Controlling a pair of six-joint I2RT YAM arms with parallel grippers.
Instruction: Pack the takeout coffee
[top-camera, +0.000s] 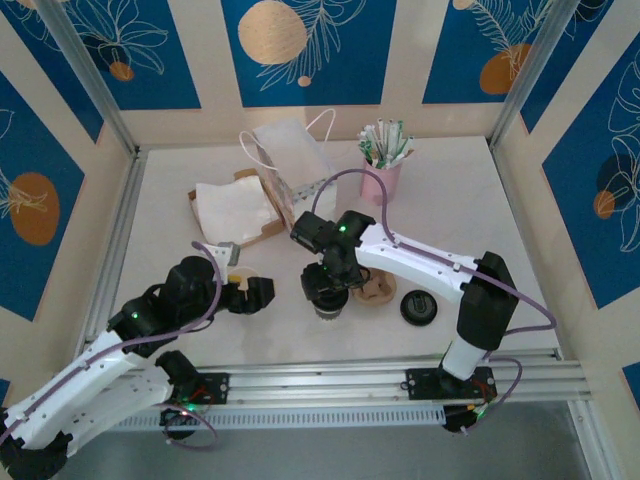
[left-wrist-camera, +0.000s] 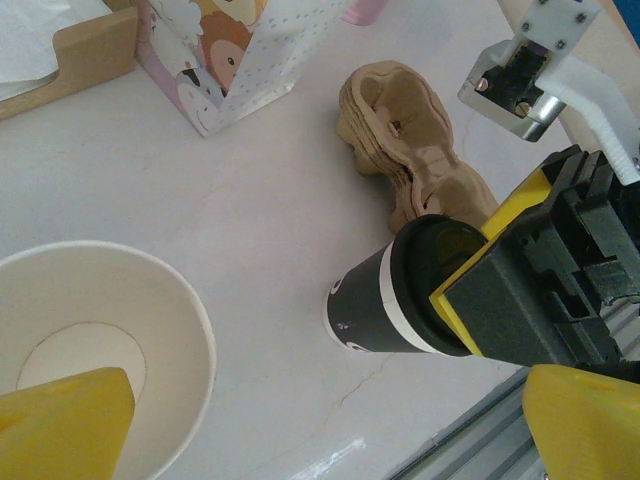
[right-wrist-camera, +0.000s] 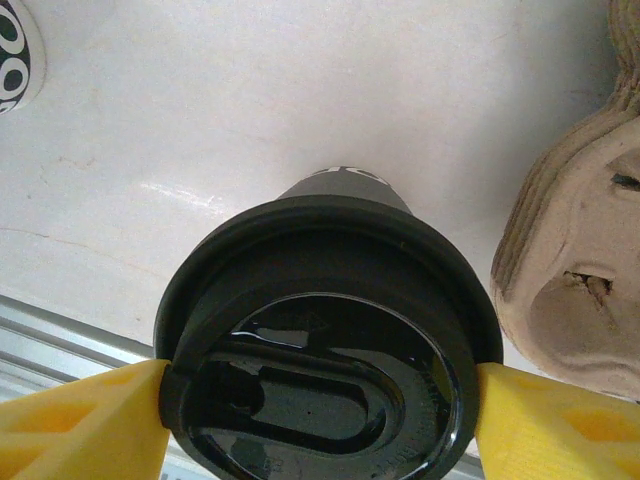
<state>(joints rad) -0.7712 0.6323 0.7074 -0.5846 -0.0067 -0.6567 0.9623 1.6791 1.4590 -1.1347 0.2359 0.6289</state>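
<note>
The takeout coffee (top-camera: 328, 303), a dark cup with a black lid, stands on the table near the front middle. My right gripper (top-camera: 328, 283) reaches down over it. In the right wrist view both yellow fingers (right-wrist-camera: 100, 420) press against opposite sides of the lid (right-wrist-camera: 320, 300), so my right gripper (right-wrist-camera: 320, 390) is shut on it. The left wrist view has the same cup (left-wrist-camera: 385, 300) under the right gripper's black and yellow finger (left-wrist-camera: 520, 290). My left gripper (top-camera: 250, 292) is open to the cup's left, with nothing between its fingers (left-wrist-camera: 60, 425).
A lidless cup with a white inside (left-wrist-camera: 90, 340) sits by the left finger. A brown pulp carrier (top-camera: 376, 288) and a loose black lid (top-camera: 419, 307) lie right of the coffee. Behind stand a paper bag (top-camera: 290, 165), a napkin tray (top-camera: 232, 208) and a pink holder (top-camera: 383, 175).
</note>
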